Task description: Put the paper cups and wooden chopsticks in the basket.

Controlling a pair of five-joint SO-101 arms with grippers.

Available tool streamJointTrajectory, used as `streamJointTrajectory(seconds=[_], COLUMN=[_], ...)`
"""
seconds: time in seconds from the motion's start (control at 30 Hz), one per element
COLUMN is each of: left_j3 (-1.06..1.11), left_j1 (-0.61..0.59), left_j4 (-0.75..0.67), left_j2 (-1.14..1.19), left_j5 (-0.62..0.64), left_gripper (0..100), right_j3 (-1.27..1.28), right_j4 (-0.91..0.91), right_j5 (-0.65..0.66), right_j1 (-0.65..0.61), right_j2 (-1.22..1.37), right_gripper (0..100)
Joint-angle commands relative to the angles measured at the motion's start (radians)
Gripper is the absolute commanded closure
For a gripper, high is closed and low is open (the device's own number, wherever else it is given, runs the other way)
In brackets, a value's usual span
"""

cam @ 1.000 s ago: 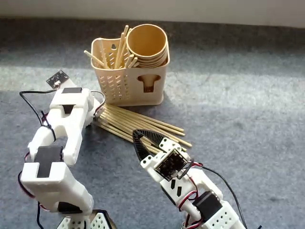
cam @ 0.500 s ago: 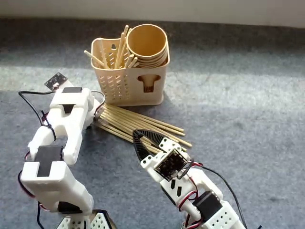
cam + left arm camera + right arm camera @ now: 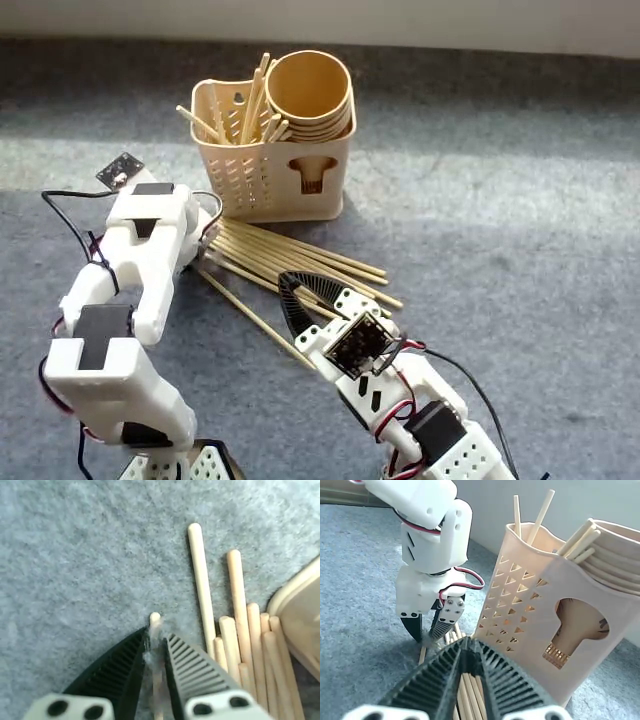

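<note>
Grey carpet: my left gripper (image 3: 157,635) clamps one chopstick (image 3: 255,318) (loose pile (image 3: 300,262) alongside); next, lift it into the basket (image 3: 270,190).

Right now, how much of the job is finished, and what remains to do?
Done: the paper cups sit stacked in the basket, with several chopsticks standing beside them. In hand: the left gripper has its jaws closed on one chopstick. Left: the pile of chopsticks lying in front of the basket.

Tan paper cups (image 3: 310,95) stacked in cream perforated plastic basket (image 3: 270,180) beside upright pale wooden chopsticks (image 3: 248,108); loose chopstick bundle (image 3: 300,262) flat just in front.
</note>
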Motion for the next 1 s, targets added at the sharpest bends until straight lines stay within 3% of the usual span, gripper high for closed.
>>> streamJointTrajectory(seconds=[0.0,0.33,0.67,0.97], left_j3=[-0.005,-0.008,0.160,0.168], left_j1=[-0.007,-0.019,-0.018,-0.018], left_j4=[0.018,0.071,0.061,0.061], left_j2=[-0.005,-0.039,-0.374,-0.605], left_j5=[0.009,-0.020,-0.054,-0.057], left_gripper=[99,99,99,99], right_j3=[0.093,0.093,0.093,0.093], right_j4=[0.004,0.004,0.004,0.004], right_j5=[0.011,0.011,0.011,0.011], right_j1=[-0.005,-0.005,-0.005,-0.005], right_j2=[-0.010,-0.010,-0.010,-0.010], right_gripper=[99.3,99.3,99.3,99.3])
